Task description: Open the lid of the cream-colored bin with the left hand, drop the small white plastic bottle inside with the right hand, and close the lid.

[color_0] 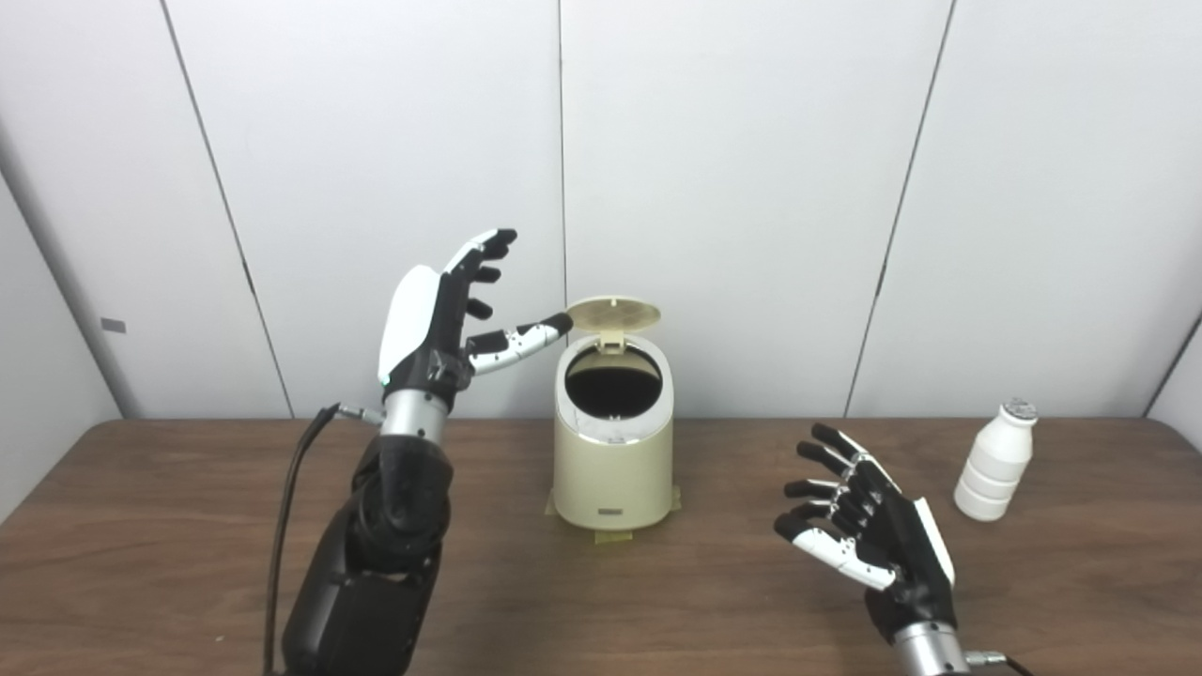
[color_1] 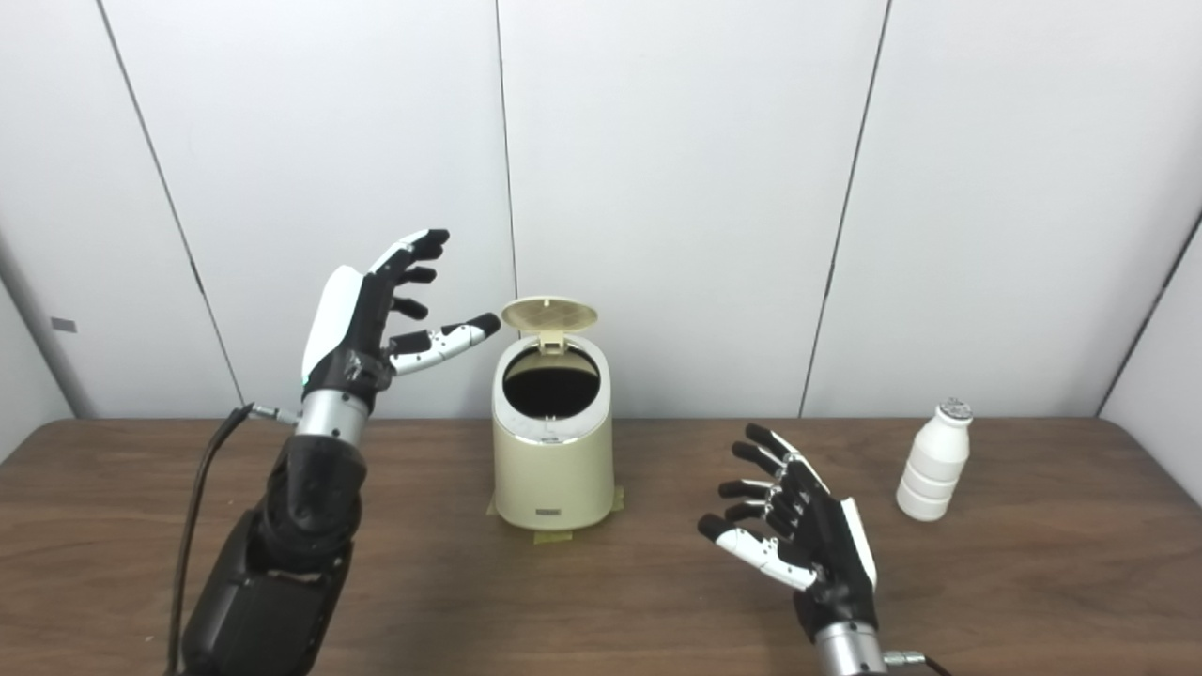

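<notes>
The cream-colored bin stands at the middle of the wooden table, its round lid tipped up and back, the dark inside showing. My left hand is raised to the left of the bin, open, fingers spread, its thumb tip close to the lid's left edge. The small white plastic bottle stands upright at the right of the table. My right hand is open and empty, low over the table between bin and bottle. The same scene shows in the right eye view, with the bin and the bottle.
The brown wooden table runs the whole width. White wall panels stand close behind the bin. A black cable hangs from my left wrist. Tape tabs hold the bin's base to the table.
</notes>
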Controlling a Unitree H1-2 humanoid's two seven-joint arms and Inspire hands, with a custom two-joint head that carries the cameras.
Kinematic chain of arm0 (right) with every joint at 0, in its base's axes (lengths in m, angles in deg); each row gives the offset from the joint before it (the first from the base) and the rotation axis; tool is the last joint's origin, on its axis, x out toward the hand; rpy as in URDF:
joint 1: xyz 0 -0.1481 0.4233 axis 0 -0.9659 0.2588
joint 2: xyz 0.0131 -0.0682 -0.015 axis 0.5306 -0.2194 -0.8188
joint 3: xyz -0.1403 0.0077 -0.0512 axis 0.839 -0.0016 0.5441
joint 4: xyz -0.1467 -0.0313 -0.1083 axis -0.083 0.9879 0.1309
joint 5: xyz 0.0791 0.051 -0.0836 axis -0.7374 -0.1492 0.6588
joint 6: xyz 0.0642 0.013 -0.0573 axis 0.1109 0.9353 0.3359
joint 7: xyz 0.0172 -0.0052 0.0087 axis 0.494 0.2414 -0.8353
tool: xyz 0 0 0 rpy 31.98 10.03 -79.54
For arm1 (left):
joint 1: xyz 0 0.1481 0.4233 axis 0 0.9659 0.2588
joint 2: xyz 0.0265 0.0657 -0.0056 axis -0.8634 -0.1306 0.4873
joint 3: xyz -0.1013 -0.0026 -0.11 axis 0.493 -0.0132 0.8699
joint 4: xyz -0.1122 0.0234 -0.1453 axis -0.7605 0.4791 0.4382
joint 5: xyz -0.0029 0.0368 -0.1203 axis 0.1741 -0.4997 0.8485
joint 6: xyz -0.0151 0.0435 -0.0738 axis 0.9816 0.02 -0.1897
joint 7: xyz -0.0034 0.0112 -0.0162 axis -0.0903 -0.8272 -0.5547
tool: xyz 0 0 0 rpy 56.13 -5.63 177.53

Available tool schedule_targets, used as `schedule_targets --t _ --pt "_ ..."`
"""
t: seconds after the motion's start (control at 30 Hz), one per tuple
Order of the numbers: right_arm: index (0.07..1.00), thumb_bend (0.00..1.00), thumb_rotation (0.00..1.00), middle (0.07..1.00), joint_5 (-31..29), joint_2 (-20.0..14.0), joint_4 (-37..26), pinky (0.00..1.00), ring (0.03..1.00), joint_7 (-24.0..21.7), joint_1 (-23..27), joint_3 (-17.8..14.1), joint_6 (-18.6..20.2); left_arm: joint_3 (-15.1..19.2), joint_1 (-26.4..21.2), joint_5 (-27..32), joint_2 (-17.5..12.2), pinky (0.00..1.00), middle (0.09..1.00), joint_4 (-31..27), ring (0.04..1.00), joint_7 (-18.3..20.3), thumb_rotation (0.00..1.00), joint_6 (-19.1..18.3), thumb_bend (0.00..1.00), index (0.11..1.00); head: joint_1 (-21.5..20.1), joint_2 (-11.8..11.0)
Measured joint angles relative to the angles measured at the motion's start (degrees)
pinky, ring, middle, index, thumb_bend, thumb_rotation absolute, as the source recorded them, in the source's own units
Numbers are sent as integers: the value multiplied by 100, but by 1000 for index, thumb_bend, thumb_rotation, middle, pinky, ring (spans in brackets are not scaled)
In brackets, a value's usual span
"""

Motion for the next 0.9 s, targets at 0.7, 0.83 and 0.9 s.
schedule_targets --t 0.7,0.83,0.9 --pt "812 847 280 787 6 -36 -34 502 612 -28 -4 19 56 624 2374 2202 201 537 744 -192 674 451 303 1090 741 782 -167 -114" --pt "807 856 282 786 65 -68 -32 514 603 -71 4 62 49 595 2370 2263 199 531 737 -39 667 488 285 1231 747 773 -316 -167" --pt "802 851 242 789 36 -105 -68 558 593 -151 34 71 97 586 2364 2270 196 534 742 -13 672 522 278 1294 748 774 -465 -219"
